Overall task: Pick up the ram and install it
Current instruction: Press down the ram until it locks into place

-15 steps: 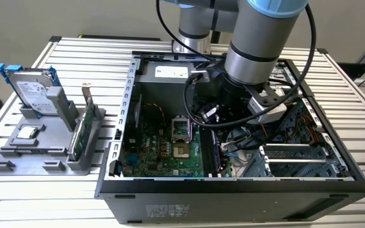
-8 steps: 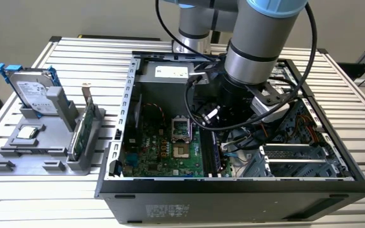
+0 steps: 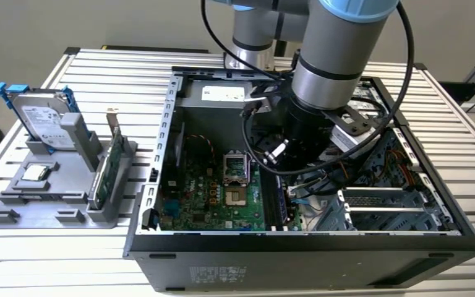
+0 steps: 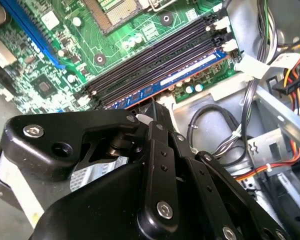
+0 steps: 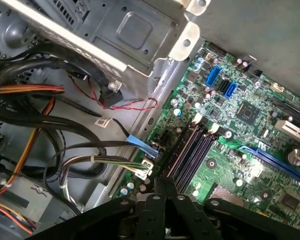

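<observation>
An open computer case [image 3: 165, 124] lies on the slatted desk [image 3: 469, 154]. At the exterior view's left, a grey holder [image 3: 44, 207] carries a hard drive [image 3: 41, 120] and a green card [image 3: 108, 162].

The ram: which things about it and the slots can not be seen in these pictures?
- Long, thin dark ram stick with the pale-bluish label: in the second wrist view, the black gripper body covers its near end.
- Black memory slots: in the first wrist view, the gripper body hides their near end.
- Memory slots in the exterior view: the grey robot arm and black cables cover at most their far end.
</observation>
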Controlling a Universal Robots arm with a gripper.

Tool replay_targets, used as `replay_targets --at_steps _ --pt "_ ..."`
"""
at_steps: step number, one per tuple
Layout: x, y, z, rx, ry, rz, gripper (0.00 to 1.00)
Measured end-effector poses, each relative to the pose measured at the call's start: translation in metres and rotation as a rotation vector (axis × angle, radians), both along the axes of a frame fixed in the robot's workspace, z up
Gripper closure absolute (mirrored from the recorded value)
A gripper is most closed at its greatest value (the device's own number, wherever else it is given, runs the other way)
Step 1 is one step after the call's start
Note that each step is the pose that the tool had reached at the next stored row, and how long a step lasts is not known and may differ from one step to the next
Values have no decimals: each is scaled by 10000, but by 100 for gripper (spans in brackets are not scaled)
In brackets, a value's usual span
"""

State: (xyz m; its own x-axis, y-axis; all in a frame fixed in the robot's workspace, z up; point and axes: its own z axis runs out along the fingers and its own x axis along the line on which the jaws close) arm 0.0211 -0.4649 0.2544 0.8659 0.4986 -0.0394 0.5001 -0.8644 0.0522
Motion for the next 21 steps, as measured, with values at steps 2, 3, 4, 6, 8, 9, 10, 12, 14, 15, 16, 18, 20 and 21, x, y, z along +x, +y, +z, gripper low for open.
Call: replay_targets --at_steps 2,3,4,6,8,9,10,12,14,15,16,18,20,21 --pt "-1 0 0 0 0 283 100" --pt "-1 0 0 1 1 423 100" --pt "-1 1 0 1 0 560 100" --pt "-2 1 0 0 0 837 100" --pt "-3 1 0 1 1 1119 100" --pt "-3 1 0 1 1 1261 100" --pt "-3 1 0 1 1 1409 100" --pt "-3 1 0 0 2 1690 100" --pt "-4 2 0 1 1 1968 100" --pt "-4 2 0 1 2 2120 100" --pt "-4 2 -1 2 4 2259 100" --pt "-4 2 -1 3 11 2511 100" --pt "-5 2 -1 4 20 2771 100" --pt "-5 2 0 3 22 2900 100"
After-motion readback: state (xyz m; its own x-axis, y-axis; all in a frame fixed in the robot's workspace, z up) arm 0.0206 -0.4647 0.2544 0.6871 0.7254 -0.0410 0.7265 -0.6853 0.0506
